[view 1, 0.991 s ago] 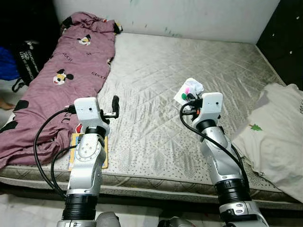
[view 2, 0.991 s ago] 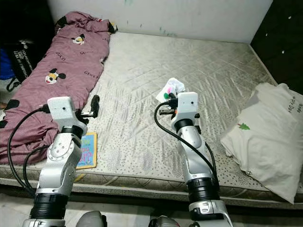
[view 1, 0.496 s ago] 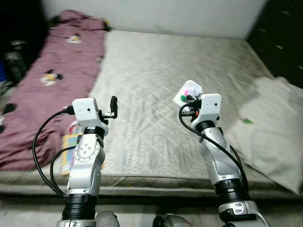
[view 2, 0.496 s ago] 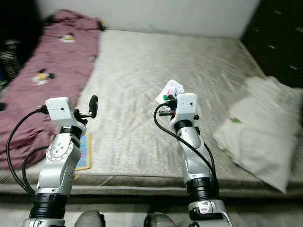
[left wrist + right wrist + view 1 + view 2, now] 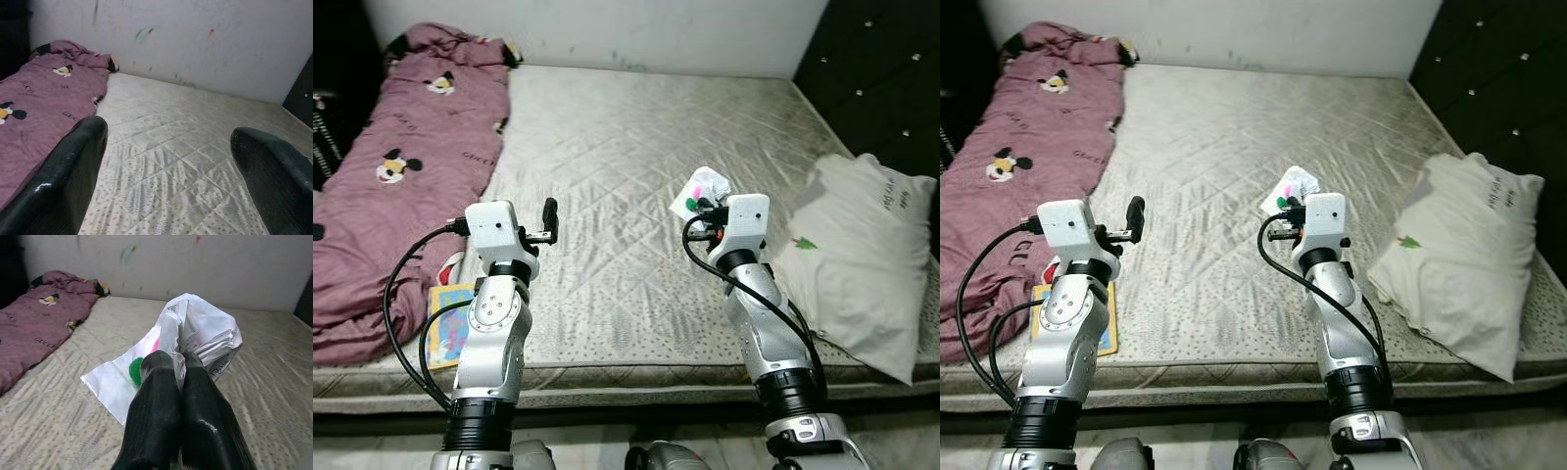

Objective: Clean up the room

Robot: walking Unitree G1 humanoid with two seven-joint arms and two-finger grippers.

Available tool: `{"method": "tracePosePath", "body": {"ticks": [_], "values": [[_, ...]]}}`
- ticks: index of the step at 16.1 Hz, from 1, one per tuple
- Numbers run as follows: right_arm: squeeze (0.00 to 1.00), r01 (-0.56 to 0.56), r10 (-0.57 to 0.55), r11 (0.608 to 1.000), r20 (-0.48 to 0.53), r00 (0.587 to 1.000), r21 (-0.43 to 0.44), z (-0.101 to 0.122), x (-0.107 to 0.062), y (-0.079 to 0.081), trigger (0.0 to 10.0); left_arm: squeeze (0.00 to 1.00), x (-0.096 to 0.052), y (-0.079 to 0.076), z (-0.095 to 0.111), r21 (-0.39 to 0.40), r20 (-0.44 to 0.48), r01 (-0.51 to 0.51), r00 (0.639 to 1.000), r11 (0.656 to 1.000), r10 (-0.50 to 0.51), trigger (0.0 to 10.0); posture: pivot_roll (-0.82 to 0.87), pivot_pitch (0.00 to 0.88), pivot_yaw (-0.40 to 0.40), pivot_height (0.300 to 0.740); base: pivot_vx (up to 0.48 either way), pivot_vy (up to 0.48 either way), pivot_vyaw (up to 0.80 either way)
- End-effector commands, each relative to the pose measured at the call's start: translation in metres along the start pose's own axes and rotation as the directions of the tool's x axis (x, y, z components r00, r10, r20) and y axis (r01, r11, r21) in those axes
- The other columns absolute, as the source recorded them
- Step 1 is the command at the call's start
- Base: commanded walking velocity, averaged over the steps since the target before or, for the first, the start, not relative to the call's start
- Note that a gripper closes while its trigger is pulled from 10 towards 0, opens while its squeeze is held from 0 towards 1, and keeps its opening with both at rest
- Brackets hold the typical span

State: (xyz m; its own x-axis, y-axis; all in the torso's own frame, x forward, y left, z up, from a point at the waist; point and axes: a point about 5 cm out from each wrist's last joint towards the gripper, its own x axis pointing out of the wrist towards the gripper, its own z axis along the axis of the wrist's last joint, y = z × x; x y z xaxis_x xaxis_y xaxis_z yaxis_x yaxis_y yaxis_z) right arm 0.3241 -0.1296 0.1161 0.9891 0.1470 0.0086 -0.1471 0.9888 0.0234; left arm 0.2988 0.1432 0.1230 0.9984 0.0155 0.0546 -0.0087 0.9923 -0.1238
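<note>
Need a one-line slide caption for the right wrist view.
Right gripper shut on a crumpled white wrapper above the quilted mattress, maroon blanket beyond.

Both arms are silver metal with round joints and black rings near the base. Each wrist carries a white box [image 5: 491, 224] with looping black cables. The fingers [image 5: 161, 406] are glossy black.
</note>
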Motion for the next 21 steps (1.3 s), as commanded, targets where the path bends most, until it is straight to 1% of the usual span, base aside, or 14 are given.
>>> {"method": "tracePosePath", "body": {"ticks": [1, 8, 21], "values": [[0.0, -0.004, 0.004, 1.0, 0.007, 1.0, -0.008, 0.0024, 0.0026, -0.0012, 10.0, 0.0, 0.0018, -0.0019, 0.0012, -0.001, 0.008, 0.01, 1.0, 1.0, -0.01, 10.0, 0.08, 0.0, -0.077, 0.74, 0.0, 0.349, 0.0], [0.0, -0.014, 0.014, 1.0, 0.0, 1.0, -0.01, 0.0011, 0.0032, -0.0001, 10.0, 0.0, 0.0032, -0.0026, 0.0004, -0.004, 0.006, 0.011, 1.0, 1.0, -0.011, 10.0, 0.08, 0.0, -0.079, 0.74, 0.0, 0.407, 0.0], [0.0, -0.026, 0.026, 1.0, -0.011, 1.0, -0.012, 0.0001, 0.0047, 0.0, 10.0, 0.0, 0.0049, -0.0018, 0.0009, -0.019, 0.008, -0.006, 1.0, 1.0, 0.006, 10.0, 0.07, 0.0, -0.084, 0.74, 0.0, 0.476, 0.0]]}}
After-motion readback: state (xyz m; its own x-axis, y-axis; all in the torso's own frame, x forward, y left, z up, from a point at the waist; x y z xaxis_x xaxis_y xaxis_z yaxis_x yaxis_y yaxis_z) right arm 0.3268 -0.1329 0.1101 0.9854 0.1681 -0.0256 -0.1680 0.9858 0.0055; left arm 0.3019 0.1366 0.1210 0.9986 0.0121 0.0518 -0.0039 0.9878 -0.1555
